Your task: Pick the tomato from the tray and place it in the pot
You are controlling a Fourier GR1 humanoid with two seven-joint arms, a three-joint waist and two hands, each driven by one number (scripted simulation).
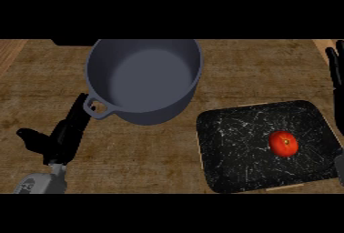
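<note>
Tomato [284, 143], round and glossy red, sits right of centre on our black speckled square tray [235, 154]. Just left of centre, the grey pot [144, 79] stands on wood-grain counter [269, 68]. Our left hand [60, 136] keeps fingers straight together beside its handle; right hand [335, 68] rests, fingers straight.

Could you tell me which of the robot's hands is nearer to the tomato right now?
Right. The right hand is at the view's right edge, above the tomato; the left hand lies at the lower left, near the pot's handle.
</note>
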